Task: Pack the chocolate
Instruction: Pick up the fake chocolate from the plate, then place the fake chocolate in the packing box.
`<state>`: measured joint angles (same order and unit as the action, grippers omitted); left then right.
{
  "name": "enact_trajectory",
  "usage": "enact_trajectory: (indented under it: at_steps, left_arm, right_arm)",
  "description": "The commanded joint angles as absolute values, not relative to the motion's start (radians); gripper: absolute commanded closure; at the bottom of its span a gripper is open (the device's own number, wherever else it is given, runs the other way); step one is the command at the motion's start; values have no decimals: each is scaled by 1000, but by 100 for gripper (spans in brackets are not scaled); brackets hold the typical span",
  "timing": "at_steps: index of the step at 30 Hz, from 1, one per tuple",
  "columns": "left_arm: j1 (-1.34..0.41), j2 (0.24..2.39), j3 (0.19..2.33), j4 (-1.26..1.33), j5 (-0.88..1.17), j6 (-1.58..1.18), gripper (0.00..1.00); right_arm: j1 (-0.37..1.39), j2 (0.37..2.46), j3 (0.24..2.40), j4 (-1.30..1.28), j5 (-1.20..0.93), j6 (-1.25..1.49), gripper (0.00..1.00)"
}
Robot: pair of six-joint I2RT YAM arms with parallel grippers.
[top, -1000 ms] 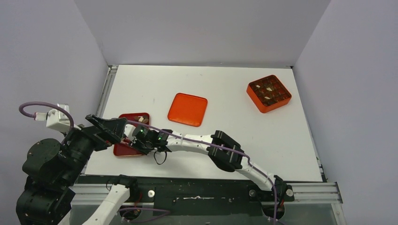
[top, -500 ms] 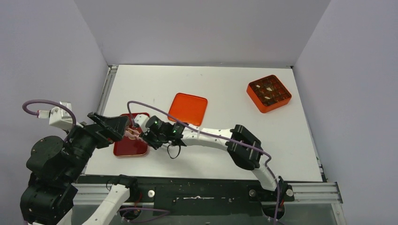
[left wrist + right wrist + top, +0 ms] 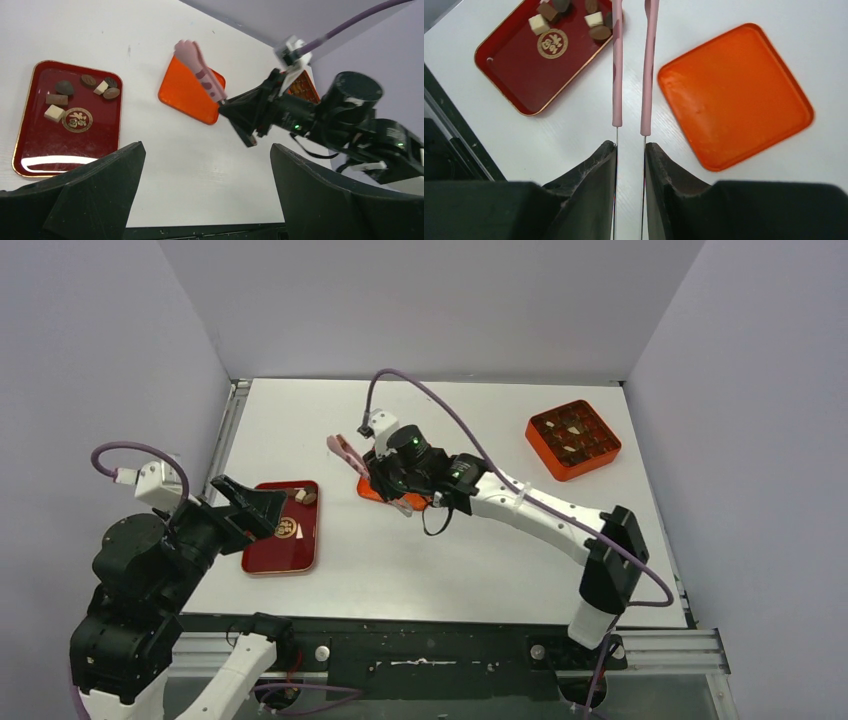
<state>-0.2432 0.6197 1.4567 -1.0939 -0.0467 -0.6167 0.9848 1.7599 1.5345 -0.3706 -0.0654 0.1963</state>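
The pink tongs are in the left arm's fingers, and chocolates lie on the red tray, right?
No: the right gripper holds the pink tongs, as the right wrist view shows. The chocolates do lie on the red tray.

Tray (image 3: 270, 558): near left; chocolate (image 3: 64, 87) on its far end.
Lid (image 3: 734, 95): centre, right of tray.
Box (image 3: 590, 465): far right; chocolate in compartments.
Tongs (image 3: 200, 70): above lid's left side.

Open table (image 3: 450, 570) lies between red tray (image 3: 290, 555) and orange box (image 3: 585, 468) — crossed overhead by the right arm (image 3: 540, 515) (pink tongs (image 3: 345, 452) in its grip), above the orange lid (image 3: 734, 95).
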Motion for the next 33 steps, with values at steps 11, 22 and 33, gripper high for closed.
enact_trajectory:
  at_steps: [11,22,33]
  left_arm:
    - [-247,669,1172,-964,95,-535,4]
    - [-249,660,909,-850,115,-442,4]
    - [-250,613,720,-764,119,-426,3]
  right_arm:
    - [702,1493,1584,-753,116,211,78]
    - [387,1460,1573,-857,87,166,78]
    - [64,1549,1567,-888,34,160,78]
